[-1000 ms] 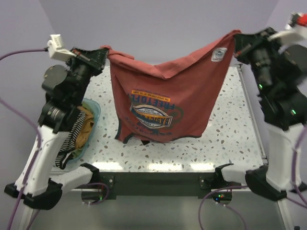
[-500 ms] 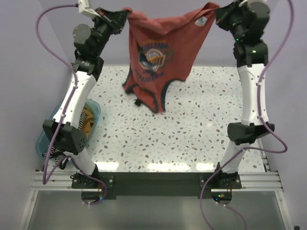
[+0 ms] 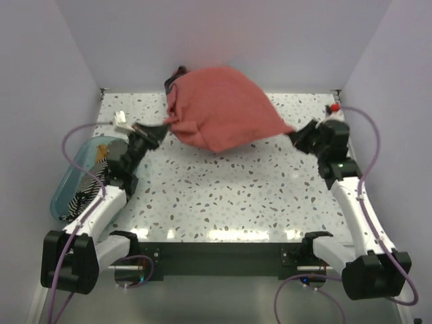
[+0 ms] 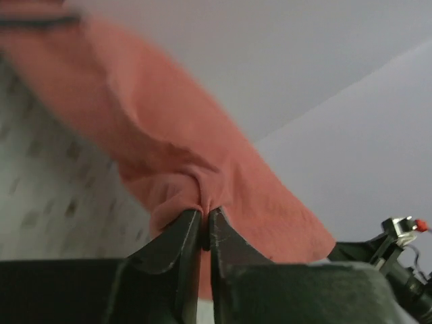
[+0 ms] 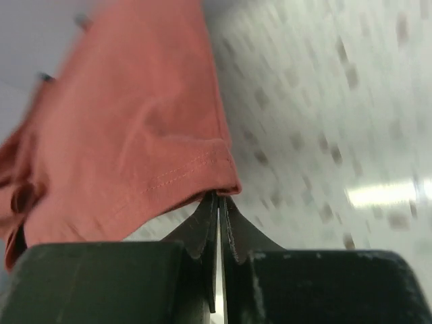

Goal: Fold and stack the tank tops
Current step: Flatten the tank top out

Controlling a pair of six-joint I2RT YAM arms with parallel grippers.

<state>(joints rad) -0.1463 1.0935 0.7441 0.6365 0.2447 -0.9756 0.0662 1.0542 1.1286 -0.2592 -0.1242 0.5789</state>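
Observation:
The rust-red tank top (image 3: 223,108) billows in the air over the far half of the table, plain side up, with dark trim showing at its far left. My left gripper (image 3: 164,126) is shut on its left edge, seen as pinched cloth (image 4: 202,196) in the left wrist view. My right gripper (image 3: 294,133) is shut on its right corner, and the hem (image 5: 196,169) shows at my fingertips in the right wrist view. The striped top (image 3: 86,192) and a mustard-orange one (image 3: 101,150) lie in the bin at the left.
A translucent teal bin (image 3: 67,183) sits at the table's left edge beside my left arm. The speckled white table (image 3: 229,196) is walled by lilac panels at the back and both sides.
Both arms have swung down and forward from high at the back. The red top, which hung stretched upright with its graphic facing the camera, now balloons low over the table, graphic hidden.

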